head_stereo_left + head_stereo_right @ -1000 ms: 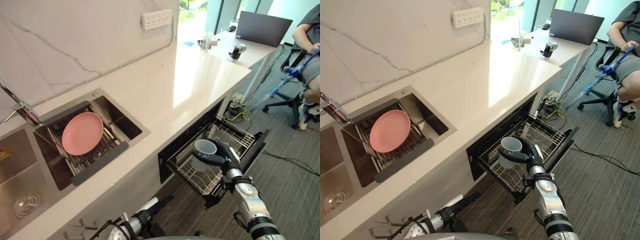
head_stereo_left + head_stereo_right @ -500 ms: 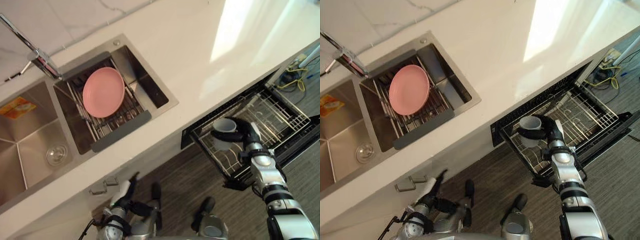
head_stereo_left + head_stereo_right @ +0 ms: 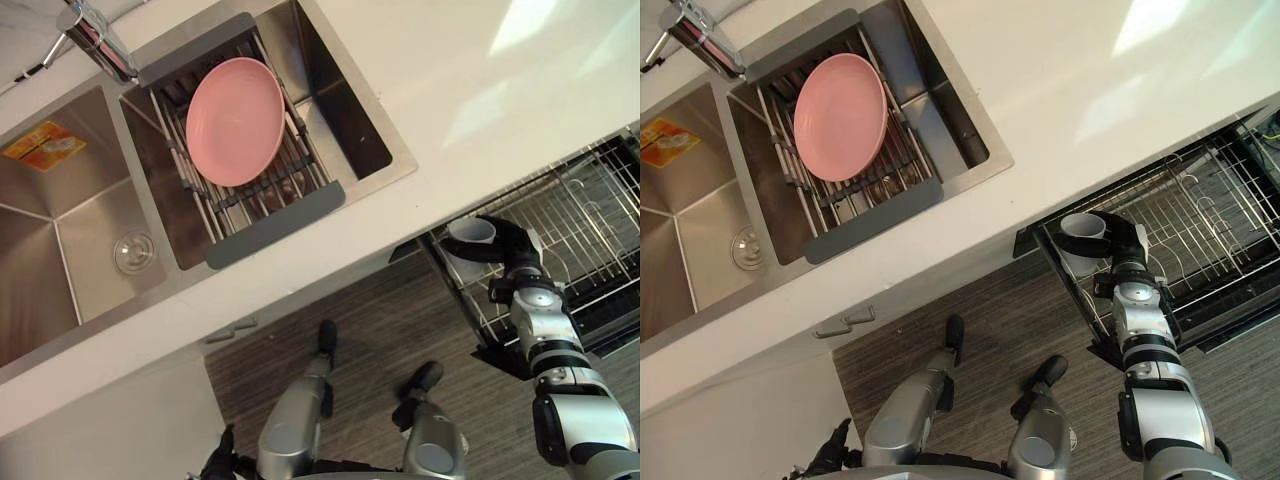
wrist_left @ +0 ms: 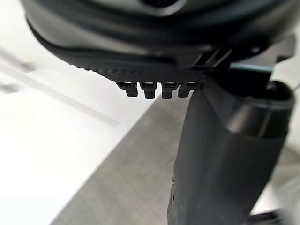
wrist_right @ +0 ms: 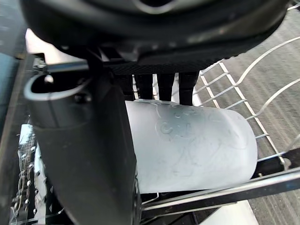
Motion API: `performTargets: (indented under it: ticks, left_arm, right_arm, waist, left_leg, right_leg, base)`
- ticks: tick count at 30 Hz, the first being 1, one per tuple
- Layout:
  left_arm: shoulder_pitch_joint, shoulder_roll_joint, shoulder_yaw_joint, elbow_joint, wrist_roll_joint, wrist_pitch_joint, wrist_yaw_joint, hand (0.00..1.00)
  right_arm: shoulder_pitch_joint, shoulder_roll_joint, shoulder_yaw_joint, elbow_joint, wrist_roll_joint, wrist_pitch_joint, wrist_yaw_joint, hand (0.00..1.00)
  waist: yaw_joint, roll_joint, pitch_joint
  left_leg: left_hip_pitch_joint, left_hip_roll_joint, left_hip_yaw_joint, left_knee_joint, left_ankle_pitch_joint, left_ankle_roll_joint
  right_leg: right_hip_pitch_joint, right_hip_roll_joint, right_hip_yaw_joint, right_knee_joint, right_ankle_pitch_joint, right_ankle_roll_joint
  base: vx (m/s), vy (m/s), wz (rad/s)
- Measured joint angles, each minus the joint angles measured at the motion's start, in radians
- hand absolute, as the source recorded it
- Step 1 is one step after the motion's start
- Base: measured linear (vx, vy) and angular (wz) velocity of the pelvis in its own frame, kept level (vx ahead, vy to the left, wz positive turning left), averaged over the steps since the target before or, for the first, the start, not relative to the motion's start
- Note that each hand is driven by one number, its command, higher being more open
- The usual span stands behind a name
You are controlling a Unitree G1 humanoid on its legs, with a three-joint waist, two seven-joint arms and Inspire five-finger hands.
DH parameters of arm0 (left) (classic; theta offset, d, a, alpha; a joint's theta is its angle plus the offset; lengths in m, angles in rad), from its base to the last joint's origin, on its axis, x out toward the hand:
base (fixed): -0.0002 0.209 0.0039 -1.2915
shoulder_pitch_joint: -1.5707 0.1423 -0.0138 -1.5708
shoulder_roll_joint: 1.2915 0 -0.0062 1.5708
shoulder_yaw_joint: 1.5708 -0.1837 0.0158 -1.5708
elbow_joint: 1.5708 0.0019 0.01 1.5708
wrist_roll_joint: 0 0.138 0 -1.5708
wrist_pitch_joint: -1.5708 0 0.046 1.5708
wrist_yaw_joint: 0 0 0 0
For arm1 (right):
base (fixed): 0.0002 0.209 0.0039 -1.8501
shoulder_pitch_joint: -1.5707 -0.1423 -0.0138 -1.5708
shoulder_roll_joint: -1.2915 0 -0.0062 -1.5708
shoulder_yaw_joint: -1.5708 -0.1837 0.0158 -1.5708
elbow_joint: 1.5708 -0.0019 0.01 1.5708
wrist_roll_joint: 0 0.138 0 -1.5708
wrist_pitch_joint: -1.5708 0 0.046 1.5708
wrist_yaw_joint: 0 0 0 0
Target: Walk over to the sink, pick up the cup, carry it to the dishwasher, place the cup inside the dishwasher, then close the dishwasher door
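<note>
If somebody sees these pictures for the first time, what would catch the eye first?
Most likely the pink plate, bright against the steel sink, where it lies on a wire rack. After that, the right hand, curled round a pale cup at the edge of the pulled-out dishwasher rack, just below the white counter.

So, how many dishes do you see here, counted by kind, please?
Plates: 1, the pink plate on the sink rack.
Cups: 1, the cup held by the right hand at the dishwasher rack.
Total: 2.
</note>
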Motion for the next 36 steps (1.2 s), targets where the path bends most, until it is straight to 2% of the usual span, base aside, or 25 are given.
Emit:
performTargets:
  ticks: [4, 9, 12, 15, 16, 17, 20, 22, 25, 28, 30, 31, 33, 34, 36]
  left_arm:
    - [-0.027, -0.005, -0.002, 0.024, 0.000, 0.002, -0.040, 1.00]
    - [-0.043, -0.014, -0.001, 0.021, -0.044, -0.020, -0.078, 1.00]
    - [-0.043, -0.012, 0.003, 0.023, -0.073, -0.022, -0.076, 1.00]
    - [-0.042, -0.012, 0.031, 0.024, -0.098, -0.020, -0.074, 1.00]
    - [-0.035, -0.008, 0.049, 0.024, -0.111, -0.021, -0.070, 1.00]
    - [-0.025, -0.006, 0.073, 0.025, -0.130, -0.019, -0.058, 1.00]
    - [-0.005, -0.012, 0.124, 0.020, -0.244, 0.001, 0.014, 1.00]
    - [0.006, -0.018, 0.143, 0.020, -0.253, 0.017, 0.032, 1.00]
    - [0.053, -0.032, 0.186, 0.025, -0.308, 0.011, 0.064, 1.00]
    - [0.089, -0.049, 0.206, 0.025, -0.338, 0.002, 0.093, 1.00]
    - [0.105, -0.064, 0.233, 0.026, -0.356, 0.001, 0.092, 1.00]
    - [0.108, -0.066, 0.238, 0.026, -0.365, 0.001, 0.092, 1.00]
    - [0.120, -0.067, 0.255, 0.040, -0.383, 0.002, 0.087, 1.00]
    - [0.121, -0.069, 0.257, 0.048, -0.397, 0.001, 0.087, 1.00]
    - [0.118, -0.075, 0.257, 0.061, -0.414, -0.002, 0.087, 1.00]
  right_arm:
    - [0.000, 0.013, 0.000, 0.041, 0.000, 0.022, 0.018, 1.00]
    - [0.013, 0.060, -0.036, 0.027, 0.003, 0.021, -0.019, 1.00]
    - [0.070, 0.113, -0.041, -0.082, 0.020, 0.021, -0.071, 1.00]
    - [0.140, 0.178, -0.044, -0.226, 0.097, 0.020, -0.132, 1.00]
    - [0.185, 0.225, -0.048, -0.292, 0.159, 0.012, -0.168, 1.00]
    - [0.242, 0.285, -0.064, -0.354, 0.204, -0.013, -0.200, 1.00]
    - [0.421, 0.388, -0.083, -0.494, 0.214, -0.091, -0.256, 1.00]
    - [0.508, 0.419, -0.084, -0.568, 0.214, -0.108, -0.261, 1.00]
    - [0.640, 0.438, -0.085, -0.660, 0.214, -0.111, -0.203, 1.00]
    - [0.761, 0.459, -0.113, -0.732, 0.217, -0.106, -0.118, 1.00]
    - [0.852, 0.474, -0.132, -0.847, 0.262, -0.099, -0.054, 1.00]
    - [0.871, 0.479, -0.141, -0.880, 0.280, -0.096, -0.033, 1.00]
    - [0.911, 0.489, -0.188, -0.999, 0.352, -0.097, 0.038, 1.00]
    - [0.917, 0.486, -0.204, -1.039, 0.375, -0.101, 0.068, 1.00]
    - [0.909, 0.481, -0.209, -1.113, 0.401, -0.119, 0.132, 1.00]
  waist:
    - [0.008, 0.007, 0.004]
    - [0.006, 0.006, 0.005]
    - [0.007, 0.000, 0.002]
    - [0.003, -0.018, -0.010]
    - [0.002, -0.036, -0.024]
    - [-0.004, -0.056, -0.042]
    - [-0.019, -0.086, -0.116]
    - [-0.034, -0.097, -0.131]
    - [-0.060, -0.102, -0.177]
    - [-0.078, -0.099, -0.211]
    - [-0.087, -0.091, -0.222]
    - [-0.097, -0.089, -0.224]
    - [-0.131, -0.078, -0.230]
    - [-0.135, -0.071, -0.235]
    - [-0.133, -0.065, -0.240]
  left_leg:
    - [-0.001, 0.003, -0.025, -0.010, 0.011, -0.002]
    - [0.019, 0.006, -0.039, -0.010, 0.016, -0.001]
    - [0.049, 0.017, -0.033, -0.011, 0.009, -0.010]
    - [0.074, 0.027, -0.013, -0.011, 0.001, -0.020]
    - [0.091, 0.034, 0.007, -0.011, -0.004, -0.025]
    - [0.111, 0.041, 0.024, -0.011, -0.011, -0.027]
    - [0.135, 0.055, 0.068, -0.006, -0.032, -0.028]
    - [0.155, 0.066, 0.098, 0.031, -0.064, -0.029]
    - [0.159, 0.094, 0.142, 0.114, -0.124, -0.039]
    - [0.178, 0.116, 0.158, 0.120, -0.137, -0.051]
    - [0.176, 0.133, 0.185, 0.120, -0.153, -0.039]
    - [0.176, 0.146, 0.223, 0.124, -0.154, -0.036]
    - [0.172, 0.206, 0.402, 0.172, -0.156, -0.014]
    - [0.169, 0.226, 0.463, 0.201, -0.153, 0.005]
    - [0.165, 0.219, 0.511, 0.233, -0.160, 0.011]
  right_leg:
    - [-0.004, 0.002, -0.013, 0.023, -0.022, 0.000]
    - [0.022, 0.004, -0.018, 0.037, -0.033, 0.006]
    - [0.050, 0.009, -0.010, 0.037, -0.040, 0.009]
    - [0.063, 0.017, 0.011, 0.033, -0.041, 0.008]
    - [0.069, 0.022, 0.032, 0.029, -0.042, 0.007]
    - [0.080, 0.029, 0.048, 0.023, -0.043, 0.005]
    - [0.084, 0.041, 0.093, 0.014, -0.046, 0.005]
    - [0.104, 0.050, 0.127, 0.007, -0.050, 0.009]
    - [0.123, 0.079, 0.188, -0.021, -0.050, 0.008]
    - [0.138, 0.100, 0.201, -0.028, -0.057, -0.005]
    - [0.144, 0.109, 0.193, -0.034, -0.059, -0.008]
    - [0.151, 0.112, 0.182, -0.039, -0.059, -0.007]
    - [0.179, 0.099, 0.122, -0.042, -0.064, -0.003]
    - [0.187, 0.090, 0.102, -0.033, -0.065, -0.003]
    - [0.197, 0.065, 0.080, -0.006, -0.078, 0.011]
  base:
    - [-0.02, -0.047, 0.12]
    - [-0.02, -0.039, 0.10]
    - [-0.04, -0.053, -0.03]
    - [-0.03, -0.044, -0.22]
    - [-0.03, -0.069, -0.44]
    - [-0.02, -0.062, -0.45]
    - [0.00, -0.069, -0.44]
    - [-0.03, -0.064, -0.58]
    - [-0.01, -0.072, -0.50]
    - [0.01, -0.061, -0.21]
    - [-0.01, -0.058, 0.05]
    - [0.02, -0.089, 0.44]
    - [0.06, 0.003, 0.73]
    - [0.08, 0.086, 0.61]
    - [0.08, 0.089, 0.44]
